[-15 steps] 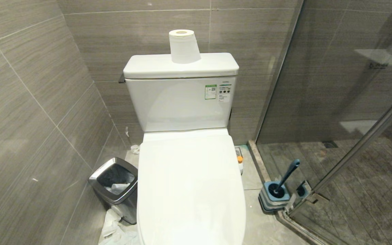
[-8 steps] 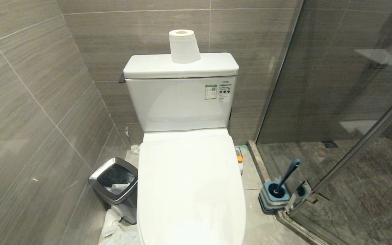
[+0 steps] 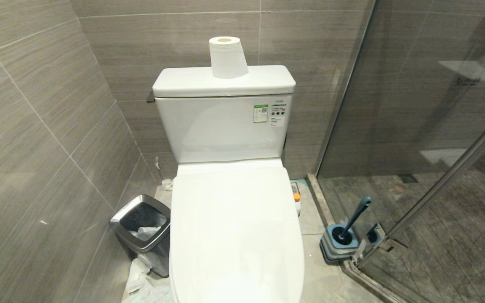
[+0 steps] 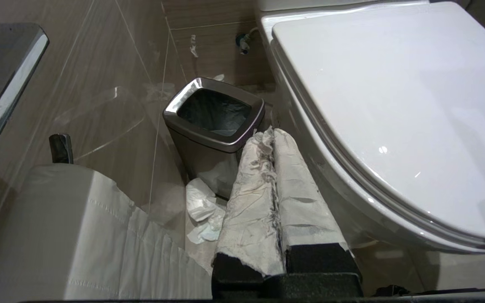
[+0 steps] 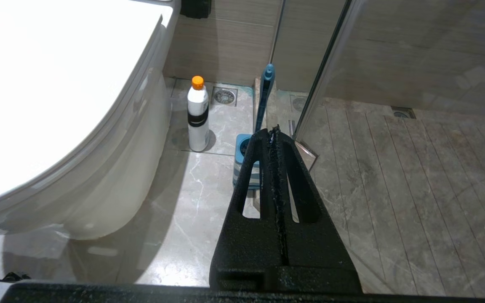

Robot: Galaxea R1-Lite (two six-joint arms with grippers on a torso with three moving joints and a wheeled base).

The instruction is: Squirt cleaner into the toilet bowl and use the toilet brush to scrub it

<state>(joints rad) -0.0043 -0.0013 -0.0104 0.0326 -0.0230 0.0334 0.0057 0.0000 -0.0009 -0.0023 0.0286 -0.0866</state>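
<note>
The one white toilet [image 3: 234, 227] is standing in the middle with its lid [image 3: 236, 235] lying closed, so the toilet bowl is hidden under it. One steel-rimmed waste bin [image 3: 143, 233] is standing on the floor at the robot's left of the toilet, with crumpled paper [image 3: 141, 282] lying beside it. One toilet brush [image 3: 354, 219] is leaning in its blue-grey holder [image 3: 338, 246] at the right, against the glass shower door [image 3: 436, 126]. One cleaner [image 5: 198, 113] is standing upright on the floor between the toilet and the brush, apart from both. One paper roll [image 3: 227, 57] is sitting on the tank [image 3: 225, 126]. The left gripper [image 4: 270, 136], its fingers wrapped in white, is hanging pressed together near the bin, holding nothing. The right gripper [image 5: 274, 132] is also hanging closed and empty, just before the brush holder, with the cleaner off to its side
</note>
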